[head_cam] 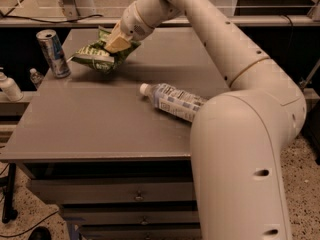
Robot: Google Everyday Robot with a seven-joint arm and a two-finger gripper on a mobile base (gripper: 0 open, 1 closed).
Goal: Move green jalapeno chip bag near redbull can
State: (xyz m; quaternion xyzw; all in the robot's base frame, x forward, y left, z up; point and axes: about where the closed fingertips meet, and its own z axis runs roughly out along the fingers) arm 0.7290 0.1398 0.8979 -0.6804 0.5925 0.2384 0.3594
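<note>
Gripper [116,43] at far left of table [100,129], clenched on upper edge of green jalapeno chip bag [96,59]. Bag tilted, low over tabletop or just grazing it, can't tell which. Just right of redbull can [52,53], not touching. Risks: any more leftward travel likely clips the can; tall, slim, close to left edge, so easy to tip or shove off. Thin pinch on crinkly foil, possible early slip. Clear bottle [175,101] well right, no factor.
</note>
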